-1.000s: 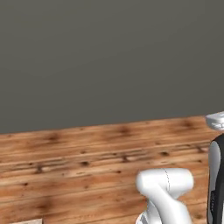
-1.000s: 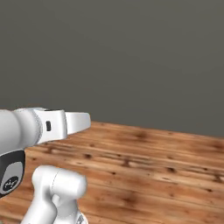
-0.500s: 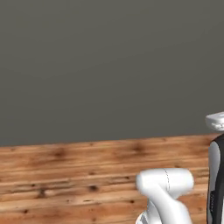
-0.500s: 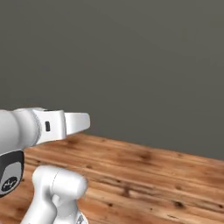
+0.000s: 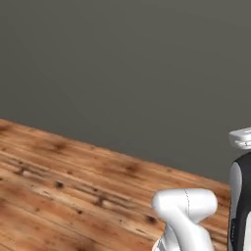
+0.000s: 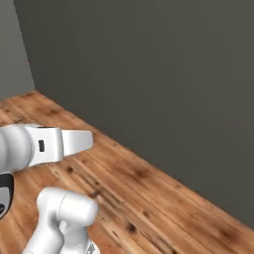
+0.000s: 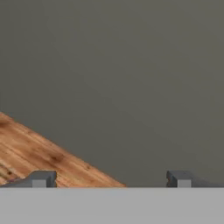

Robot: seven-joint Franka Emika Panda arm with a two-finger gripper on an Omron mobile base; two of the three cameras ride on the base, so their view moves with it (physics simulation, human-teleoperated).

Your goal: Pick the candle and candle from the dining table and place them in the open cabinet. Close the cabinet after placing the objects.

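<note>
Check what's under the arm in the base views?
Wooden plank floor lies under the arm, running back to a plain dark grey wall. The arm's white body hides the floor directly beneath it.

Plain grey wall [image 5: 127, 63] across upper part of view, meeting wooden floor [image 5: 59, 196] along slanting line, higher at left, lower toward right. Floor planks reddish-brown, knotted, with darker patches. White arm [image 5: 186, 215] rising at lower right, rounded joint foremost. Dark-and-white segment at right edge, perhaps another link of same arm, cut off by frame.
</note>
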